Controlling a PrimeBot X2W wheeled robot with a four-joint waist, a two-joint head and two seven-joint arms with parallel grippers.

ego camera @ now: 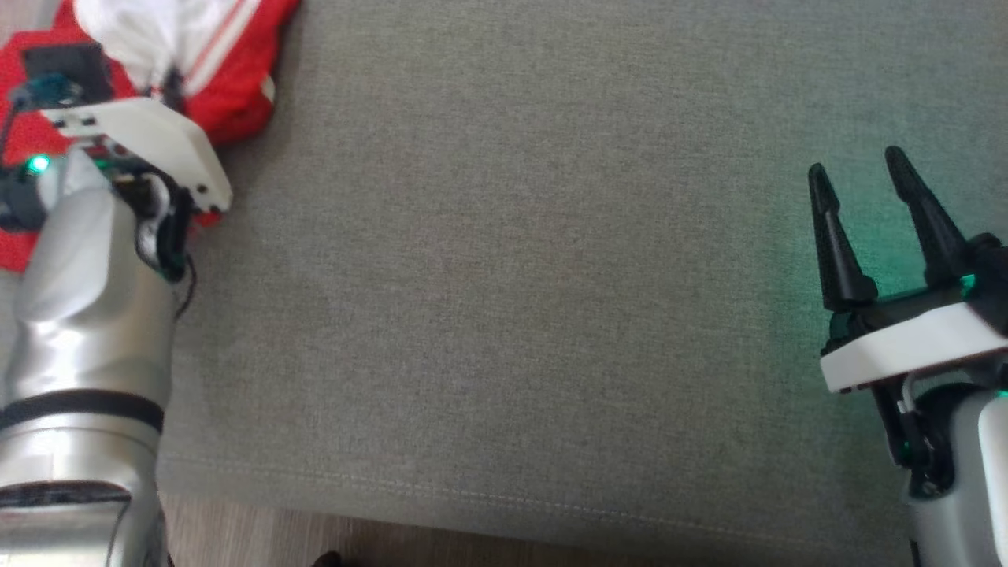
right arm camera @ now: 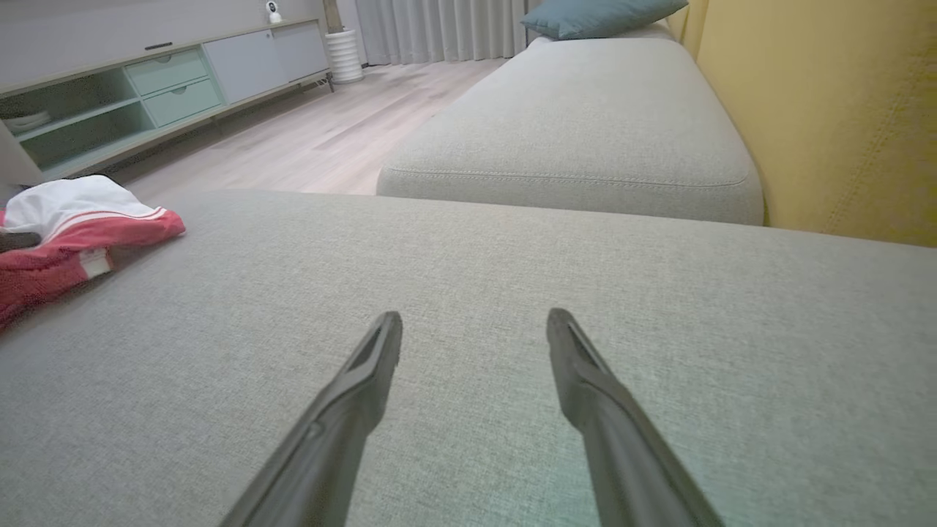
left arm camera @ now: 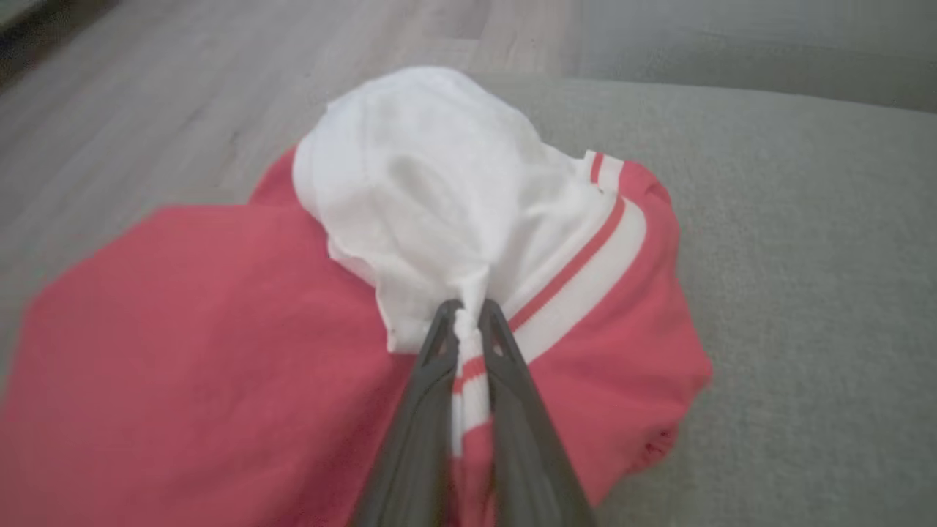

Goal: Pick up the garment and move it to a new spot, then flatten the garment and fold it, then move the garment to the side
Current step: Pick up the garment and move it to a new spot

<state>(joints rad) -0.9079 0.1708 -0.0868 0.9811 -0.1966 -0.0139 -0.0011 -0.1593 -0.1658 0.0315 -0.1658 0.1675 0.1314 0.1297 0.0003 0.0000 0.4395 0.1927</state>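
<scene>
**Item:** garment (left arm camera: 183, 329), red with white lining and striped trim. It lies bunched at the far left corner of the sofa seat (ego camera: 512, 276), close to the edge where the floor (left arm camera: 146, 110) begins.

**Left claw** (left arm camera: 468, 311): clamped together on a thin twist of the white striped trim.

**Right claw** (ego camera: 856, 161): fingers apart, empty, above bare seat, well apart from the garment.

**Hazards:**
- My pinch is narrow, so I judge the trim could slip free once the bulk hangs from it.
- A single grip point means the cloth will likely trail and rope up, which makes flattening harder.
- A loose tail may drag over the near edge and down toward the floor.

**Room:**
- The broad middle of the seat between my claws is open.
- The front seam runs along the bottom of the head view, with floor below it.
- I reckon the safe carry is inward and rightward, away from the left edge.
</scene>
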